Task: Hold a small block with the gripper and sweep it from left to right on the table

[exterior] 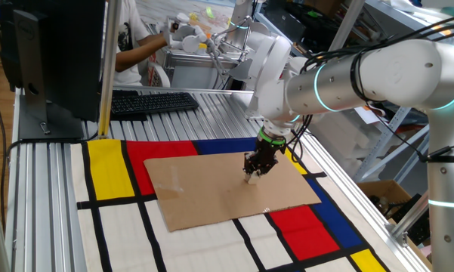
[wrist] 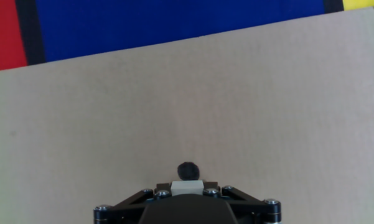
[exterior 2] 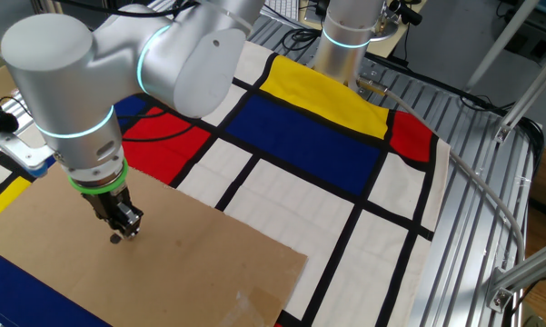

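- Two jaws of the gripper (exterior: 252,174) closed tight on the small block (wrist: 187,186), pale cube pinched at the tips.
- Held low over the cardboard sheet (exterior: 211,189), toward the table's (exterior: 211,106) far-right part; contact uncertain.
- Apparently mid-sweep.
- Next: steady rightward drag, grip firm, short of the sheet's right edge.

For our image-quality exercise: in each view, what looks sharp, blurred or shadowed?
Hand view: cardboard sheet sharp, gripper close and soft, small block pale between its tips.
One fixed view: background clutter soft.
Other fixed view: faint shadow under the gripper.
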